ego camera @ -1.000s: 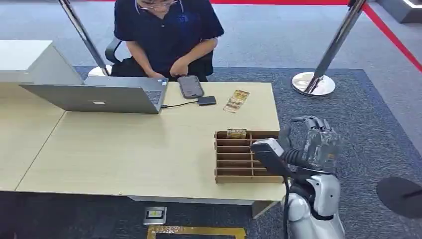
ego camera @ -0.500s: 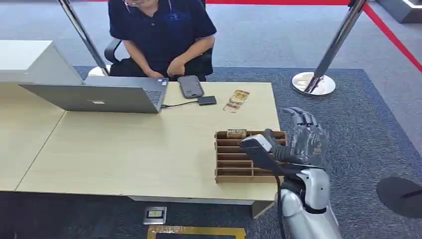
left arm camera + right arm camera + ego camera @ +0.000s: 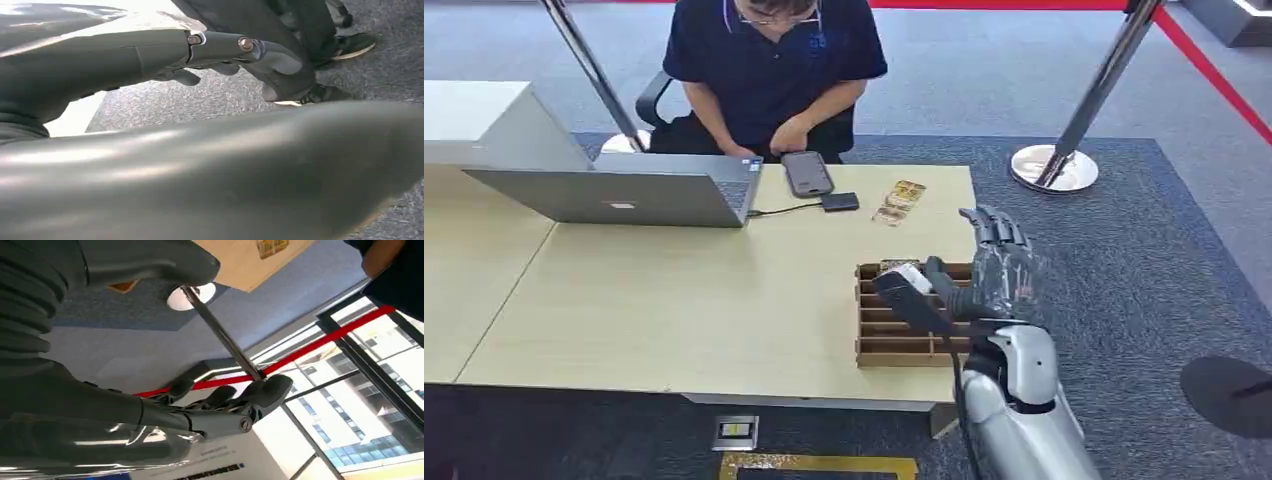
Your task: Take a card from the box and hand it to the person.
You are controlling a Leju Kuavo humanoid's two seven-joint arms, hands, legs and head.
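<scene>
The card [image 3: 899,268] lies in the far left slot of the wooden slotted box [image 3: 894,330] on the worktop [image 3: 674,300]; it looks thin, light, slick and bendable, best pinched by its exposed edge. The right hand [image 3: 989,275] is raised beside the box, fingers [image 3: 996,228] spread, empty

Even indoor light, sharp from the head, soft up close at the wrists.

The counter [image 3: 674,300] is evenly bright with faint shadows. The raised robot hand [image 3: 999,265] is slightly motion-blurred. The left wrist view is out of focus with pale sheen; windows [image 3: 370,390] glare white in the right wrist view.
</scene>
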